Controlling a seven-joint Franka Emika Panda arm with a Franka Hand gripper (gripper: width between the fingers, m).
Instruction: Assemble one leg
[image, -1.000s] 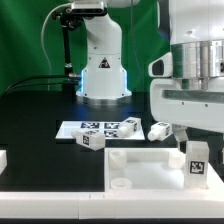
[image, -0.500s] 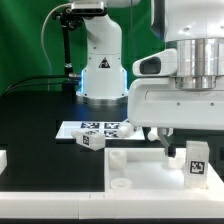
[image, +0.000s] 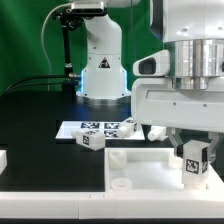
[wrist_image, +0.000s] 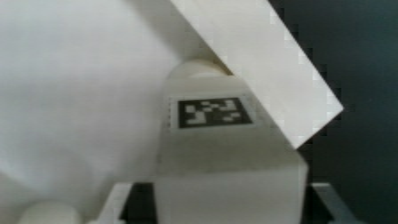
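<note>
My gripper is at the exterior view's right, above the near right part of the large white tray. It is shut on the leg, a stubby white block with a tag facing the camera, held upright between the fingers. In the wrist view the leg fills the middle and runs down between the two fingertips, with thin dark strips on either side of it. Its far end lies against a slanted white edge of the tray. Whether the leg touches the tray there, I cannot tell.
The marker board lies on the black table behind the tray. A loose leg lies in front of it and another beside it, near my hand. The robot base stands at the back. A white part sits at the left edge.
My hand has shifted towards the exterior view's left and turned, and the fingers now flank the leg on both sides. The leg is still in about the same place. The loose legs have not moved.
</note>
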